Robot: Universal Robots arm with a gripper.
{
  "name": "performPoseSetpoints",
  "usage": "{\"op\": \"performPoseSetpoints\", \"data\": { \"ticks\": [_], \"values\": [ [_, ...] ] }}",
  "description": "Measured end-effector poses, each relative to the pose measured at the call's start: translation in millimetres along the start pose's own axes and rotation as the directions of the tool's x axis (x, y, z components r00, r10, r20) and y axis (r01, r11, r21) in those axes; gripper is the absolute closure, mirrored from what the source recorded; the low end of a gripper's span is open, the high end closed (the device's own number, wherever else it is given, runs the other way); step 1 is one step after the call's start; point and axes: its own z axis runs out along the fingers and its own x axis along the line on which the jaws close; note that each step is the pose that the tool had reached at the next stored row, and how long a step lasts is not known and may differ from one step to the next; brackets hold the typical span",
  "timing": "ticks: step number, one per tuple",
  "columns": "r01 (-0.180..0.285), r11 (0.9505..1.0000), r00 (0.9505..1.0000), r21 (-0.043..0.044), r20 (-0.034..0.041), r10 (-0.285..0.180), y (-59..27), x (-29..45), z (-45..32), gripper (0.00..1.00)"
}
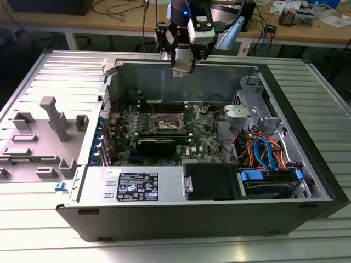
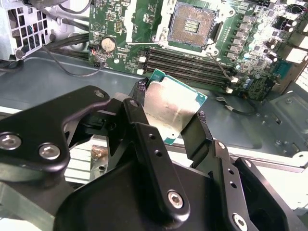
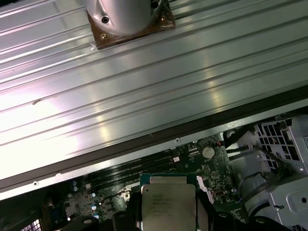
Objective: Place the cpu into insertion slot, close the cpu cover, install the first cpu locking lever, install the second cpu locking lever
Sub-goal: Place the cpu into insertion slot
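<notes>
1. Open case (image 1: 192,222) lies on a ribbed table (image 1: 329,93).
2. Green motherboard (image 1: 200,143) inside, with memory slots (image 2: 187,65) and coin battery (image 2: 108,44).
3. Orange and blue cables (image 1: 263,150) at the exterior view's right.
4. Grey fixture (image 1: 52,118) beside the case.

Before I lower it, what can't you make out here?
Small flat silvery-grey square cpu: gripped edges hidden behind the black fingers, second wrist view; one edge cut off by the frame, first wrist view.
Small square dark insertion slot, silvery rim: one side cut off by the frame, second wrist view; pins too small, exterior view.
</notes>
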Motion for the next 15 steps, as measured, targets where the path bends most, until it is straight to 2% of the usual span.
{"op": "performPoseSetpoints", "data": {
  "ticks": [11,15],
  "values": [
    [-0.047,0.9989,0.9989,-0.001,0.0041,0.047,-0.1,0.1,0.4,0.45],
    [-0.049,0.9988,0.9988,-0.001,0.0042,0.049,-0.1,0.1,0.4,0.45]
  ]
}}
